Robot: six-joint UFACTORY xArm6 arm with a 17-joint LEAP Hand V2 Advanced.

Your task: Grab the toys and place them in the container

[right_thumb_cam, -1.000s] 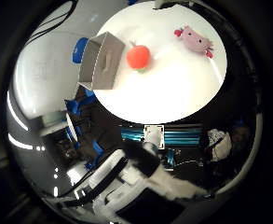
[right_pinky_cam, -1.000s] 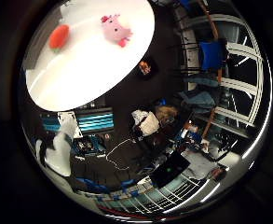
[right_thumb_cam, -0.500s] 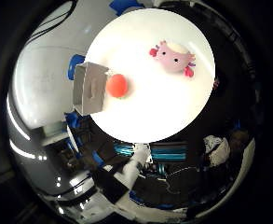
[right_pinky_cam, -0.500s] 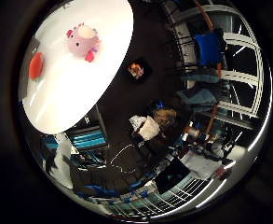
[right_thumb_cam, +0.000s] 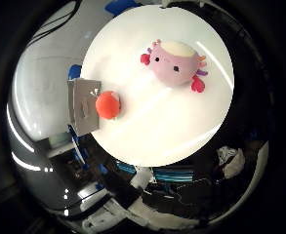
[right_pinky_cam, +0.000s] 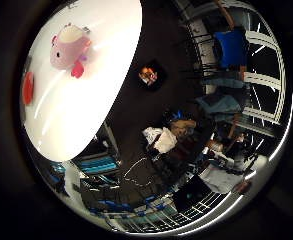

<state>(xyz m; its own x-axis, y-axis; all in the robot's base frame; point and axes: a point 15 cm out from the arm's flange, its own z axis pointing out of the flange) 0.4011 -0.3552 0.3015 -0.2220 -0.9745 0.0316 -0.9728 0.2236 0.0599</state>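
White round table (right_thumb_cam: 147,131) carries pink plush toy (right_thumb_cam: 174,63), apart from red ball (right_thumb_cam: 108,105) touching grey container (right_thumb_cam: 83,106); hand above, finger state indeterminable.

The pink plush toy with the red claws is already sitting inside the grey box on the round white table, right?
Not quite. The pink plush toy lies on the bare top of the round white table, apart from the grey box at the table's edge. The thumb side palm view shows this; only the red ball lies beside the box.
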